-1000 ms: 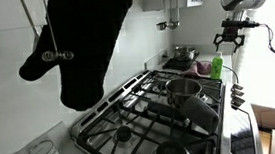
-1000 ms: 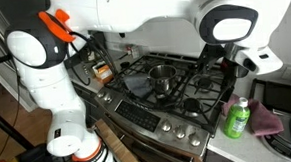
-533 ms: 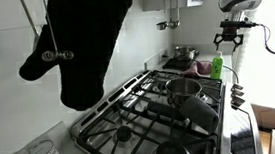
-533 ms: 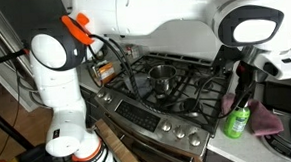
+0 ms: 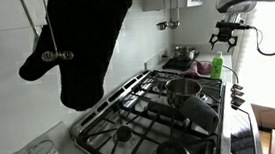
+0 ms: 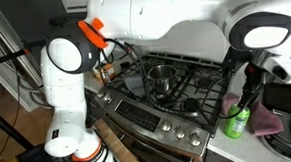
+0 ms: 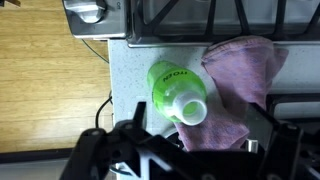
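Gripper (image 5: 227, 39) hangs above green bottle (image 7: 178, 92), jaws fully apart, nothing held. Bottle upright, just beside pink cloth (image 7: 248, 62), near the stove (image 7: 180, 14).

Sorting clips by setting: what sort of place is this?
Probably a home kitchen: a gas stove with a steel pot on it, plus a green bottle and purple cloth on the counter.

The white robot arm (image 6: 172, 14) has swung sideways, away from the black gas stove (image 6: 191, 84). Its jaws now hang just above the green plastic bottle (image 6: 238, 119). The orange-marked shoulder joint (image 6: 91, 32) has turned with it.
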{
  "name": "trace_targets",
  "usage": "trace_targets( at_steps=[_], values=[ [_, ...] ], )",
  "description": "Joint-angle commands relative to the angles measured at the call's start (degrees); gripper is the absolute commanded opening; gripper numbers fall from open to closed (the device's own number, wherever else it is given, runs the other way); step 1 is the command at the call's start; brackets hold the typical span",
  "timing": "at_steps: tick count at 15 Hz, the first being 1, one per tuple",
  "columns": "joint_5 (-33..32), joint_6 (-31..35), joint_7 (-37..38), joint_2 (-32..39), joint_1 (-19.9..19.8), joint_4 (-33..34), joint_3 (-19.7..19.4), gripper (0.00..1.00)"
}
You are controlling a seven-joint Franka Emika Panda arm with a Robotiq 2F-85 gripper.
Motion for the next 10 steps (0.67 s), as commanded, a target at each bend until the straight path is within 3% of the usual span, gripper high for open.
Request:
trace_targets(
  at_steps=[1,10],
  values=[
    [3.1,-2.4,-1.6,3.9,-2.5,4.2,1.0,1.0],
    [6.3,-7.7,-1.1,10.2,-6.5,9.2,2.0,1.0]
  ],
)
